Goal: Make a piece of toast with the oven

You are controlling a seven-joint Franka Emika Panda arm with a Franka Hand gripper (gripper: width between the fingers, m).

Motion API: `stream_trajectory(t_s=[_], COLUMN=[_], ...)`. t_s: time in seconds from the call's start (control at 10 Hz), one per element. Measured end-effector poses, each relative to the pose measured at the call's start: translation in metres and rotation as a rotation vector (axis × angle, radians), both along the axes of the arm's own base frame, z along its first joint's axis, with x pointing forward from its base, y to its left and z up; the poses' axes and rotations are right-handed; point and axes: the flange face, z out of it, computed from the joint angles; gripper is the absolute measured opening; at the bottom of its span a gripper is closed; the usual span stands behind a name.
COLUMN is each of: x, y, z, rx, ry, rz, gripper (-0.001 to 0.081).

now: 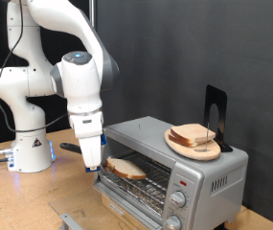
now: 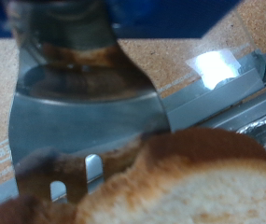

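The silver oven point(image 1: 189, 163) stands at the exterior view's right with its glass door point(image 1: 126, 192) folded down. One piece of toast point(image 1: 126, 168) lies at the front of the wire rack, just inside the opening. My gripper point(image 1: 91, 155) hangs right beside it, on the exterior view's left, half open around a metal spatula. In the wrist view the slotted spatula blade point(image 2: 86, 121) runs out from the hand, and the toast point(image 2: 189, 182) rests over its far end, with tan crust and pale crumb. My fingers themselves are too blurred to make out there.
A round wooden plate point(image 1: 179, 146) with more bread slices point(image 1: 192, 135) sits on top of the oven, next to a black stand point(image 1: 215, 110). Knobs point(image 1: 179, 198) line the oven's front. The robot base point(image 1: 26, 153) stands on the wooden table at the left.
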Motion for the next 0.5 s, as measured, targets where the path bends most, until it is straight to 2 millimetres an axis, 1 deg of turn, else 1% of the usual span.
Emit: stream_trajectory(t_s=[0.2, 0.5], x=[-0.006, -0.015], y=[-0.005, -0.018], z=[-0.001, -0.003], rx=[-0.002, -0.002], ry=[0.006, 0.013], rz=[-0.007, -0.014], gripper=[0.0403, 0.0403])
